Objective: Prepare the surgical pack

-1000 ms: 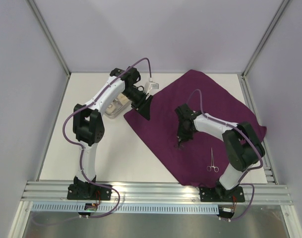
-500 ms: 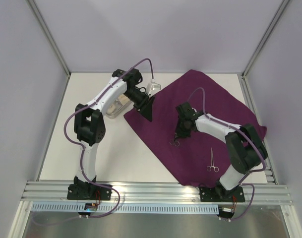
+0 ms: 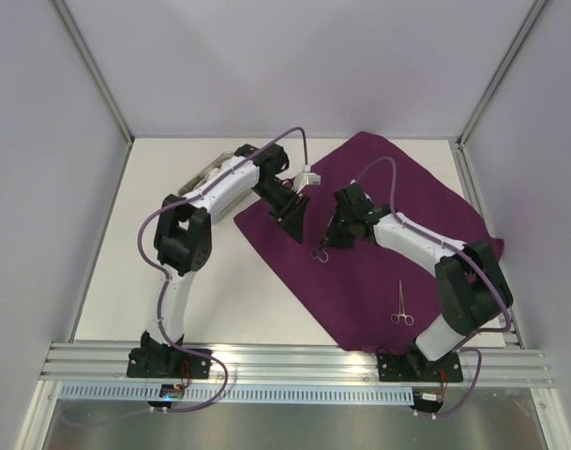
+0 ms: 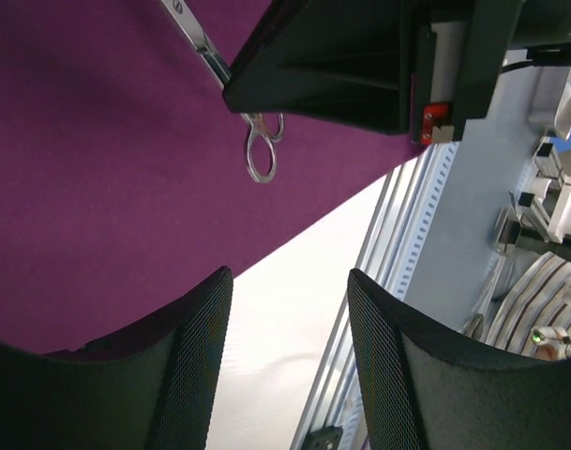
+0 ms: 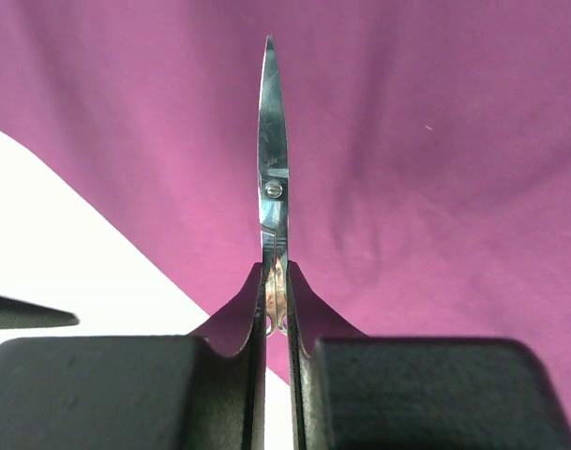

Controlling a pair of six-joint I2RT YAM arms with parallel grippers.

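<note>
The right fingers [image 5: 231,375], pinching a pair of steel scissors [image 5: 274,187], have carried it leftward above the purple cloth [image 3: 398,178] while the spread left fingers [image 4: 196,347] swing in to meet it, likely for a handover; a clamp [image 3: 401,306] lies on the cloth.

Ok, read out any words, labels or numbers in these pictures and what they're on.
No text can be read anywhere. The steel scissors and the purple cloth show no markings; a small red part in the left wrist view is too small to tell.
</note>
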